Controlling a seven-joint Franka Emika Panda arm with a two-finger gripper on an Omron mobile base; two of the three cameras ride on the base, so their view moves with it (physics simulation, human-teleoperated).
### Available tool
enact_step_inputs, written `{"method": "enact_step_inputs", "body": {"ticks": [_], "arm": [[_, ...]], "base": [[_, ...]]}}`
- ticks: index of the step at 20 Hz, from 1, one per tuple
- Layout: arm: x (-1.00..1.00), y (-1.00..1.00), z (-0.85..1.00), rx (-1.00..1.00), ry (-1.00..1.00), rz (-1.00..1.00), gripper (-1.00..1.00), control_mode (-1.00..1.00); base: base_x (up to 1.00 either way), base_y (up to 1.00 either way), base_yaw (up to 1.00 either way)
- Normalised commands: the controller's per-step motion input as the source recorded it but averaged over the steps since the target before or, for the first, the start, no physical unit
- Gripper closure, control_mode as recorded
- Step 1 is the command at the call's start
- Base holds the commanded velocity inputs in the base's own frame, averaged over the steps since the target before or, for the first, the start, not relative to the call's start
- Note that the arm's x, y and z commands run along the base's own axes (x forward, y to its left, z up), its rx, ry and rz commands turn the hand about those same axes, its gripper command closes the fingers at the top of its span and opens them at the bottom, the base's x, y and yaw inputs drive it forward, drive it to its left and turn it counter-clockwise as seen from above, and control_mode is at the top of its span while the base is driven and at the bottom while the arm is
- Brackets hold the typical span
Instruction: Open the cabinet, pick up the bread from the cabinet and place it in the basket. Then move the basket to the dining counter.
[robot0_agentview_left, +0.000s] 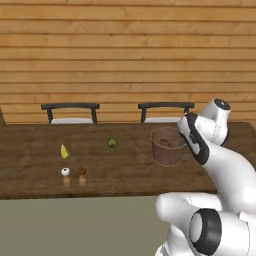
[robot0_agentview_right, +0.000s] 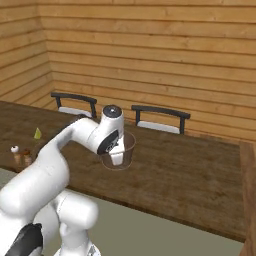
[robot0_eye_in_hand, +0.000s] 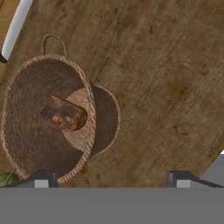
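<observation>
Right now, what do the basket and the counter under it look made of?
Basket: woven wicker or rattan, matte brown; fine concentric weave lines on wall and rim. Dining counter: dark wood, matte to satin; streaky grain with knots. Both are rendered, so it could be laminate.

The brown woven basket (robot0_eye_in_hand: 26, 131) stands upright on the dark wood-grain worktop (robot0_eye_in_hand: 166, 87), the dark-brown bread (robot0_eye_in_hand: 64, 116) lying inside.
</observation>
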Motion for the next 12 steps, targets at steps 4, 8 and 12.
{"method": "enact_step_inputs", "body": {"ticks": [4,8,12], "arm": [[-1.00,0.37,0.98,-0.11,-0.05,0.00,-1.00,-1.00],[-1.00,0.16,0.77,-0.18,-0.23,0.05,-1.00,-1.00],[-1.00,0.10,0.53,-0.18,-0.28,0.05,-1.00,-1.00]], "base": [[0.00,0.00,0.00],[0.00,0.00,0.00],[0.00,0.00,0.00]]}}
